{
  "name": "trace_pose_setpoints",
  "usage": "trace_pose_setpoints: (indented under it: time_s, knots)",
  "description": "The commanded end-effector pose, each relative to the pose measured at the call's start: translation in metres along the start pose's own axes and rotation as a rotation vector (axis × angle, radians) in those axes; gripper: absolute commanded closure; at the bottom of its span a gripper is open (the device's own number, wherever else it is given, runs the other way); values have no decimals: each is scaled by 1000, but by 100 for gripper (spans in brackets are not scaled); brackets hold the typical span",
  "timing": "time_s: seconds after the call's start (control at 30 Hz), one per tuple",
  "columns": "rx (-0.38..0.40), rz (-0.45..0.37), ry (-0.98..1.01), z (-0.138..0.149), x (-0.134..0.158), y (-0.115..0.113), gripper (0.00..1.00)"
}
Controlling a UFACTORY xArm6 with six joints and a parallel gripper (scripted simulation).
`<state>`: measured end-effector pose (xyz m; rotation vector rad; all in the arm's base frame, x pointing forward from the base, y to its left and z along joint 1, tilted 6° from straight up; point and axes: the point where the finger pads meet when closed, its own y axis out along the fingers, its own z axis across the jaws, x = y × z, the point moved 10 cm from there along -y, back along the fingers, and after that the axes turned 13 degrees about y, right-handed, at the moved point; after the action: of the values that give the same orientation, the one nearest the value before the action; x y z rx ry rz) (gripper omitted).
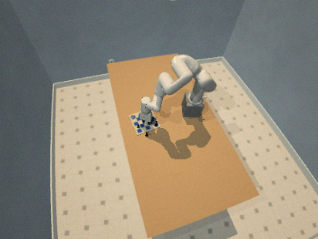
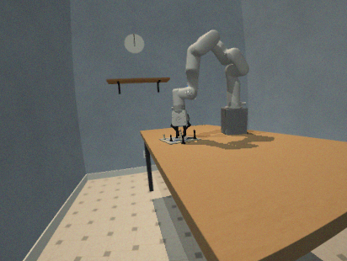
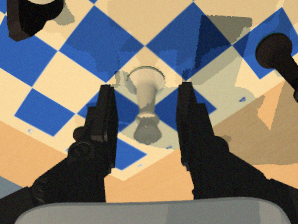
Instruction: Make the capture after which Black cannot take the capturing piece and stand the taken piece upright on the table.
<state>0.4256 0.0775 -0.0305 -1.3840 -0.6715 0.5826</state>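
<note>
In the wrist view a white piece (image 3: 147,96) stands upright on the blue and cream chessboard (image 3: 153,36), near the board's edge. My gripper (image 3: 146,101) is low over it, one black finger on each side, with a gap between each finger and the piece, so it is open. In the top view the gripper (image 1: 148,119) is over the board (image 1: 143,124). A black piece (image 1: 146,135) stands upright on the table just off the board.
The board lies near the table's left edge (image 1: 123,127). The arm's grey base block (image 1: 191,108) stands to the right of the board. In the exterior view the board (image 2: 178,140) sits at the table's far left corner, with several small pieces on it.
</note>
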Motion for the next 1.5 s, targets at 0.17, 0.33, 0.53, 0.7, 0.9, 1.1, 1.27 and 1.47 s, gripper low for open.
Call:
trace_pose_setpoints:
  time_s: [0.17, 0.33, 0.53, 0.7, 0.9, 1.1, 1.27, 1.47]
  knots:
    - [-2, -3, 0, -1, 1, -1, 58]
    - [-2, -3, 0, -1, 1, -7, 58]
    - [-2, -3, 0, -1, 1, -25, 58]
    - [-2, -3, 0, -1, 1, -47, 58]
    - [-2, -3, 0, -1, 1, -79, 58]
    - [-2, -3, 0, 0, 1, -90, 58]
    - [-2, -3, 0, 0, 1, -91, 0]
    - [-2, -3, 0, 0, 1, -91, 0]
